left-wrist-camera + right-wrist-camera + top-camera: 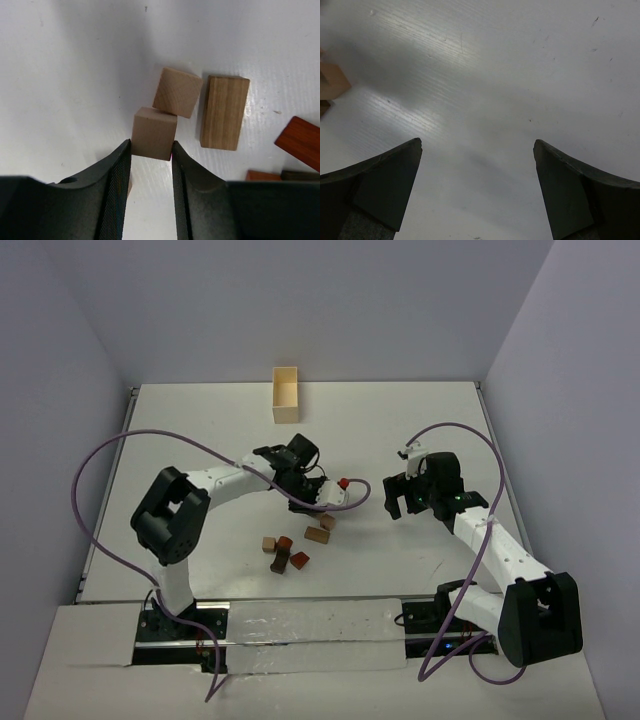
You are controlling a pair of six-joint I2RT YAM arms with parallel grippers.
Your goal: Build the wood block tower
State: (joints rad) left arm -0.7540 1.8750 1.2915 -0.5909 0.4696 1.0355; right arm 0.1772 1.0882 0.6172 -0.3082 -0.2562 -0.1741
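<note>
Tan on black: pinches one light cube (pixel 154 132) between the pads (pixel 112 185) of the left gripper (pixel 151 146), closed firmly on it but only across the end nearest the wrist. Leaves most of that cube jutting out beyond the fingertips, touching or all but touching a corner of a second tan cube (pixel 177 92). Has a longer tan block (pixel 225 112) just beside that one, and a reddish-brown piece (pixel 300 142) past it. Cannot tell whether already raised off the table (pixel 420 420) or resting on it.

From above: works mid-table, far and right of the other wooden blocks (pixel 300 560), a loose cluster of tan and reddish-brown lying nearer the bases. Shows no stack anywhere, so hardly begun, by the look of it. Has the right gripper (pixel 477 145) spread wide and holding nothing, over bare table to the right, with a tan block only at the edge of its view. Pale box (pixel 286 395) well apart, at the far edge.

Likely trouble:
- **Shallow bite:** could let the cube pivot or squirt out forward on a quick lift or tilt.
- **Close neighbour:** could get dragged or nudged askew by any sideways pull before a clean rise.
- **Skewed hold:** could set the cube down off-square, making a poor seat for later pieces and inviting a topple.
- **Two arms close together mid-table:** risks a bump, or scattered pieces, through careless reaching in from the right.
</note>
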